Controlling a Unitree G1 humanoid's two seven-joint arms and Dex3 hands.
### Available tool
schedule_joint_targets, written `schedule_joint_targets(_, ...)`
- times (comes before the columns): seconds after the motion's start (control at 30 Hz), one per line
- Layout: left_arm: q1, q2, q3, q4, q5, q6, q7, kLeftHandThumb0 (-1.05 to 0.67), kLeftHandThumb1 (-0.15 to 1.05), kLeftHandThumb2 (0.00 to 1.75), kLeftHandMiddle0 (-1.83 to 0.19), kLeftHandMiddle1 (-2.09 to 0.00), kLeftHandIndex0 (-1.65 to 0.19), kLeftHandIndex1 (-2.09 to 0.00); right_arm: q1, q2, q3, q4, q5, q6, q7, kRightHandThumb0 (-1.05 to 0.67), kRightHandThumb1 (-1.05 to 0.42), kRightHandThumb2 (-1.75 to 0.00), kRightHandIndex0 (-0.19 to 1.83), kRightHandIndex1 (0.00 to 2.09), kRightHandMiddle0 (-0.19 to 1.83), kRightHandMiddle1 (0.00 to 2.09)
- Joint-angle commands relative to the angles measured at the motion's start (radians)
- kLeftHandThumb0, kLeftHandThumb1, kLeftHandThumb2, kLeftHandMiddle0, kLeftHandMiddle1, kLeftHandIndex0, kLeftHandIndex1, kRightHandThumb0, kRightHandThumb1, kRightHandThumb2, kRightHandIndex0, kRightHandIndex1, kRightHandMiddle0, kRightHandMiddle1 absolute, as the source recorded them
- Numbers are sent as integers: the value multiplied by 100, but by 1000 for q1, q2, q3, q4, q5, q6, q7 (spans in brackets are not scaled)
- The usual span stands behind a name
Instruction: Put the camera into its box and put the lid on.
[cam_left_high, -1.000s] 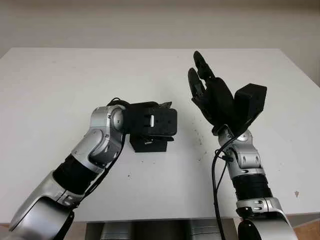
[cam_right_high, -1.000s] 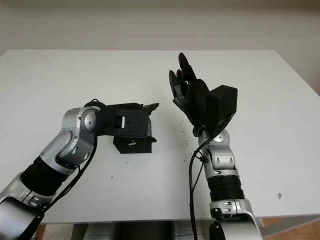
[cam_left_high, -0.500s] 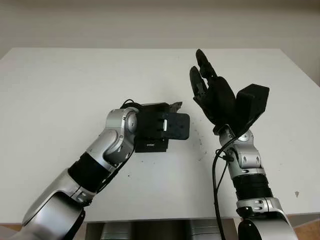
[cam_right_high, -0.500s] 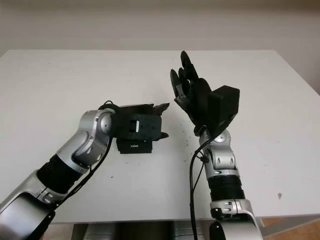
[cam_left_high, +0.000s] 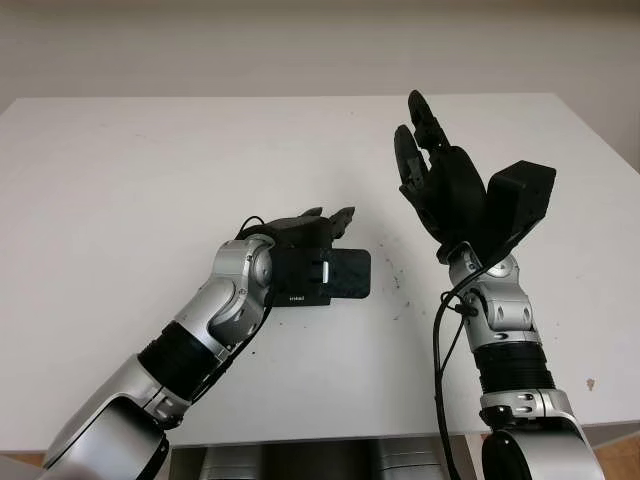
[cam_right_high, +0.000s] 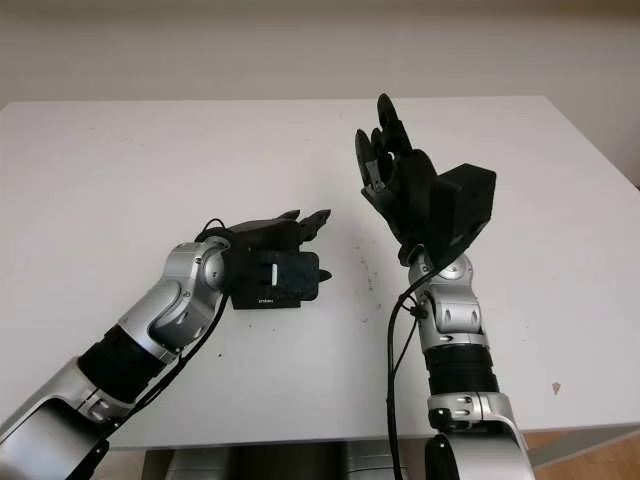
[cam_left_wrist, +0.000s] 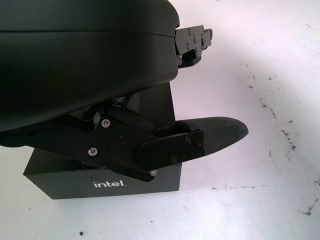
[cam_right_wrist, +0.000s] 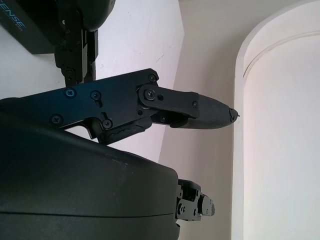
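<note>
Two hands — left hand (cam_left_high: 318, 228) over the black box (cam_left_wrist: 107, 175), holding nothing; right hand (cam_left_high: 432, 180) raised, unclenched, empty — above the table (cam_left_high: 120, 170).

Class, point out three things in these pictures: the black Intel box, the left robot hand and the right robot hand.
Intel box (cam_left_wrist: 107, 184): left wrist view, front face by the logo.
Left robot hand (cam_left_high: 318, 225): left eye view, fingers above the box.
Right robot hand (cam_left_high: 440, 185): left eye view, raised open palm.

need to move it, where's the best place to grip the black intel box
Probably across its two long side walls, coming from above. The black Intel box lies flat on the white table, and the left hand is already over it. The right hand is raised, open.
</note>
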Motion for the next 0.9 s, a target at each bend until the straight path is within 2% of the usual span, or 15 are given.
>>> schedule_joint_targets(0.0, 18, -5, -1, 2, -1, -18, 21, -74, 105, 65, 19, 0, 19, 0, -20, -6, 0, -1, 0, -5, 0, -66, -105, -51, -11, 5, -12, 5)
schedule_joint_targets(0.13, 32, 2, 22, 20, -22, -48, 53, -73, 105, 63, 19, 0, 19, 0, -20, -10, 2, 2, 0, -5, 9, -66, -105, -52, -11, 5, -12, 5)
schedule_joint_targets(0.23, 47, 2, 73, 28, -72, -76, 95, -71, 105, 63, 19, 0, 19, 0, -16, -13, 5, -4, -2, 1, 15, -66, -105, -53, -12, 5, -12, 5)
schedule_joint_targets(0.6, 74, -3, 334, 10, -325, -133, 247, -71, 105, 61, 19, 0, 19, 0, -11, -17, 8, -5, -12, -5, 29, -66, -105, -55, -12, 5, -13, 5)
schedule_joint_targets(0.73, 84, 2, 448, -55, -439, -125, 262, -71, 105, 64, 19, 0, 19, 0, -7, -20, 13, -9, -17, -13, 40, -69, -105, -55, -14, 4, -15, 4)
schedule_joint_targets(0.87, 93, 5, 552, -84, -539, -204, 314, -75, 105, 68, 19, 0, 19, 0, -4, -23, 28, -32, -36, 11, 31, -71, -105, -60, -18, 2, -18, 3)
